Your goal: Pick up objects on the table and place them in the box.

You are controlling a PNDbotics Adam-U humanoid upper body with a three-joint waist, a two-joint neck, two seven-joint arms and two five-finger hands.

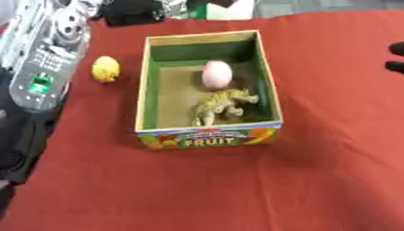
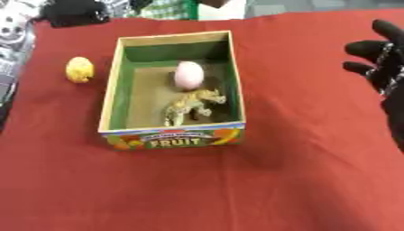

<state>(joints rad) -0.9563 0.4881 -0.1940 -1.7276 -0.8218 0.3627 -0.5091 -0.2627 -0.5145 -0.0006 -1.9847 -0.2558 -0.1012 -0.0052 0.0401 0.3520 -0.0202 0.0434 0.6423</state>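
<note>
An open cardboard box (image 1: 264, 76) with a green inside and "FRUIT" on its front stands in the middle of the red cloth. Inside lie a pink egg-shaped object (image 1: 217, 73) and a yellowish striped toy animal (image 1: 224, 103). A small yellow object (image 1: 106, 68) sits on the cloth left of the box. My right hand (image 2: 384, 58) hovers open at the right edge, well clear of the box and holding nothing. My left arm (image 1: 39, 67), silver-grey, reaches in over the left part of the cloth, close to the yellow object. Its dark hand (image 1: 16, 142) is unclear.
My dark left hand and a green-and-white checked thing (image 2: 170, 9) are at the far edge. The red cloth (image 1: 236, 189) runs on at the left under my arm. Bare cloth stretches in front of the box and to its right.
</note>
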